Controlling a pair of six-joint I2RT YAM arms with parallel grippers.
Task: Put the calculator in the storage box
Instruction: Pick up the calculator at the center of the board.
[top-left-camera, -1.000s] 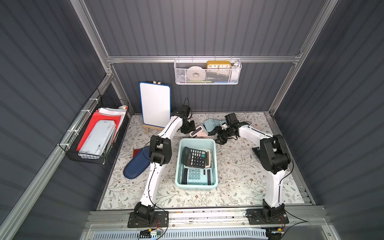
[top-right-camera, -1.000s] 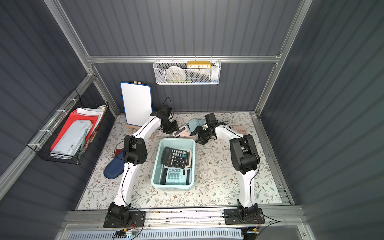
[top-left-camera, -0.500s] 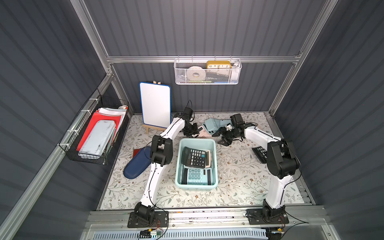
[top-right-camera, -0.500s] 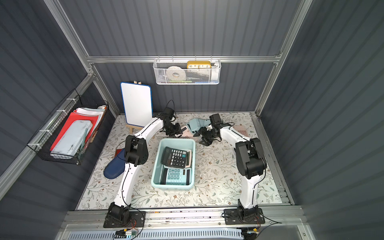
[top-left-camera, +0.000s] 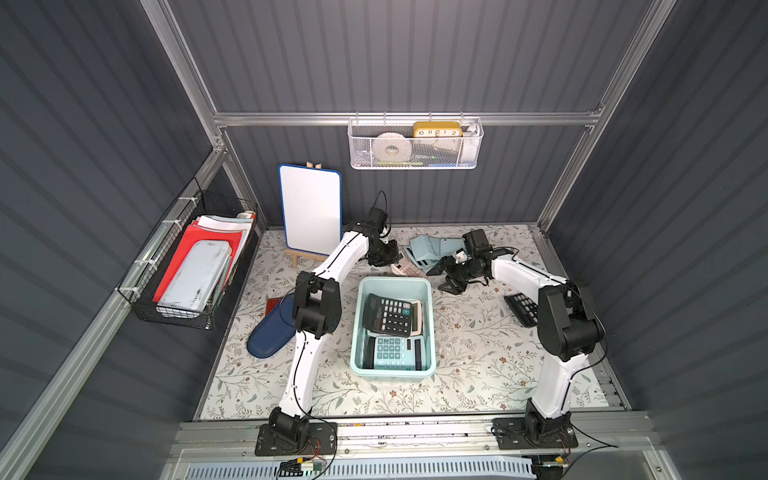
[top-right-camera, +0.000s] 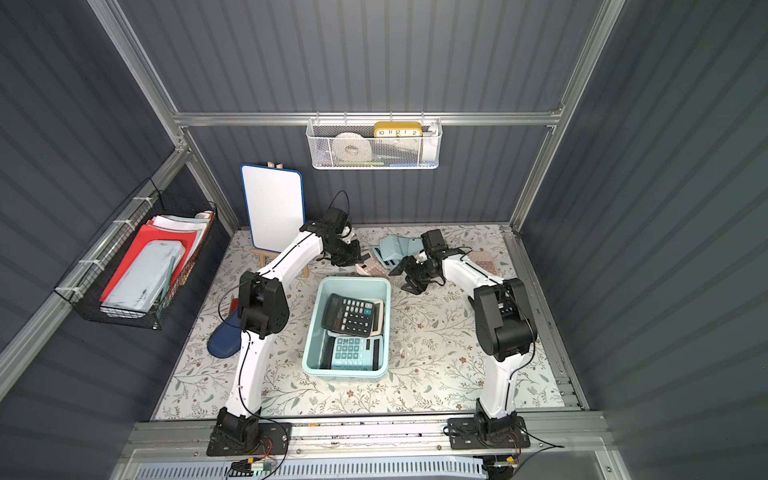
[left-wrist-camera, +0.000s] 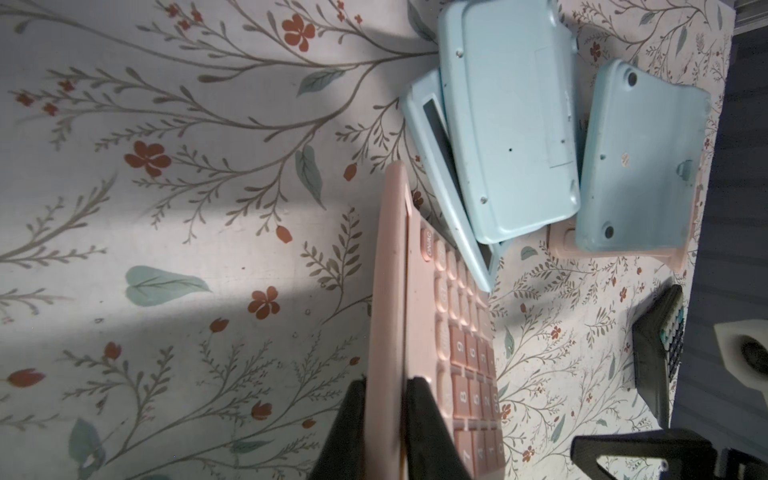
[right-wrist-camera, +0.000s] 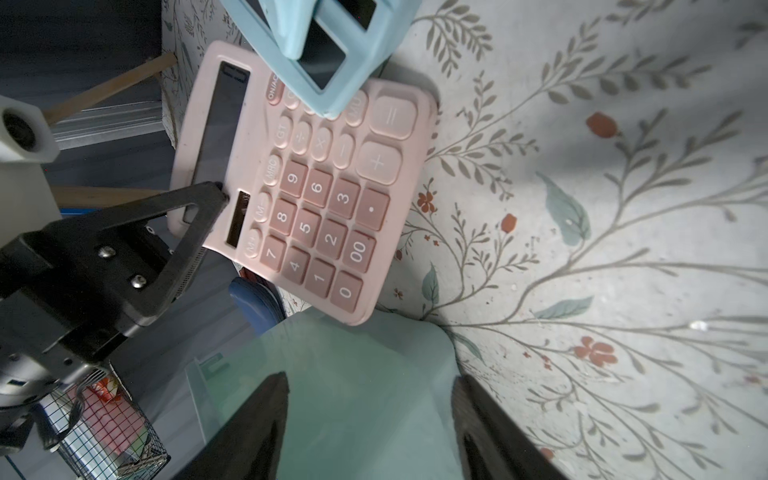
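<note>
Left pincer (left-wrist-camera: 385, 388) clamps pink calculator (left-wrist-camera: 392, 286) by display end, keypad pointing right.

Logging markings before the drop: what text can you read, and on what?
"ON/AC", "MRC", "GT", "00", "0" to "9": pink calculator keys.
"10 11 12 1 2": yellow clock.
Black calculator, teal calculator: keys too small to read.

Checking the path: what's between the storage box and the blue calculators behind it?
A pink calculator, clamped by the left end effector; both top views show it.
</note>
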